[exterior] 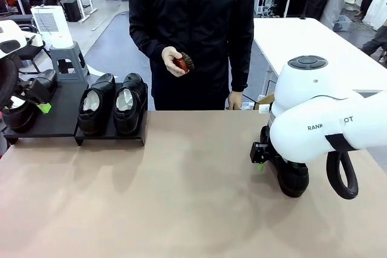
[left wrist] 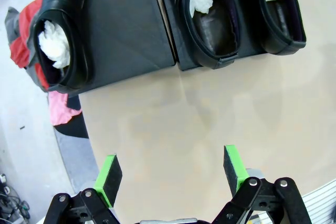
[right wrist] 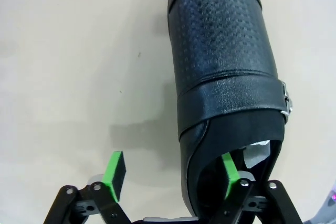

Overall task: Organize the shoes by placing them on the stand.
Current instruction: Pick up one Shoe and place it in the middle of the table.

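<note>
Three black dress shoes point(exterior: 97, 104) parked on the black stand point(exterior: 60, 126) at far left of the tan table point(exterior: 181, 203): two side by side on the stand's right section, toes toward the far edge, white paper stuffed inside; one at the stand's far-left end, partly behind the left gripper point(exterior: 41, 98). Fourth shoe point(right wrist: 226, 72) lying on the table at right, away from the stand, buckle strap across its top. Right gripper point(right wrist: 173, 174) straddling that shoe's side wall near the opening, one green pad inside, one outside, jaws wide and not clamped. Left gripper hovering near the stand, jaws spread wide, holding nothing. Beyond the far edge, a person's hand point(exterior: 172, 61) holding a small red-brown brush point(exterior: 183, 63)
</note>
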Controlling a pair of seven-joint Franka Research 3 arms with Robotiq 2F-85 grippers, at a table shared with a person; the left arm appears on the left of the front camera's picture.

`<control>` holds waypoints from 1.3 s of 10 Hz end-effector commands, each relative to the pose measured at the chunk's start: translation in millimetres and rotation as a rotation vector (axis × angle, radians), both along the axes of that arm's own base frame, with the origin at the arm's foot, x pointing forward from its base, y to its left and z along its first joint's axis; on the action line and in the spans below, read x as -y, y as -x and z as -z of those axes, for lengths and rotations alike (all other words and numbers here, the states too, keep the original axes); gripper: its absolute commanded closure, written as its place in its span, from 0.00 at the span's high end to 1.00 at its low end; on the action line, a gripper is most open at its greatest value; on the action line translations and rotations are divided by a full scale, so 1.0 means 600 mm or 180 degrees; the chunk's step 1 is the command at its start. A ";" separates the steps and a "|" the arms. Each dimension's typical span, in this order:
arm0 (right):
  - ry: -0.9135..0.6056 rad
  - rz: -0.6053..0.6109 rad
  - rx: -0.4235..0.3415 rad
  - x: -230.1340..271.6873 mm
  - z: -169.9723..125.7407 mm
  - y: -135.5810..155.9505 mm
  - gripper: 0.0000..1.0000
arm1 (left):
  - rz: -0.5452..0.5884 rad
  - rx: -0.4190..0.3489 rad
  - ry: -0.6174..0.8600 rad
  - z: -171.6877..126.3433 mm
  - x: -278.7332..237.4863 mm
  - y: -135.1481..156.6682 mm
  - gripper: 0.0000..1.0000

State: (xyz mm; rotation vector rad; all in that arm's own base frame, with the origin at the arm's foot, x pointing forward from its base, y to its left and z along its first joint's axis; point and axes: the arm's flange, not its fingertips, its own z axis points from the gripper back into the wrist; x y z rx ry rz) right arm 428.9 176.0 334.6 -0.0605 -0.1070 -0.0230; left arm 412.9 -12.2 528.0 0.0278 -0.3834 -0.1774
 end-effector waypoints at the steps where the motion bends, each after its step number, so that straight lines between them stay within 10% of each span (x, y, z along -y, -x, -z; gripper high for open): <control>1: 0.0079 -0.0040 0.0117 0.001 -0.003 -0.008 0.39 | 0.0005 0.0037 0.0036 -0.001 -0.002 0.002 1.00; 3: 0.0137 -0.0002 0.0131 0.003 -0.004 -0.010 0.00 | 0.0005 0.0037 0.0036 -0.001 -0.002 0.002 1.00; 13: 0.0109 0.0507 0.0087 -0.047 -0.114 0.046 0.00 | 0.0005 0.0037 0.0036 -0.001 -0.002 0.002 1.00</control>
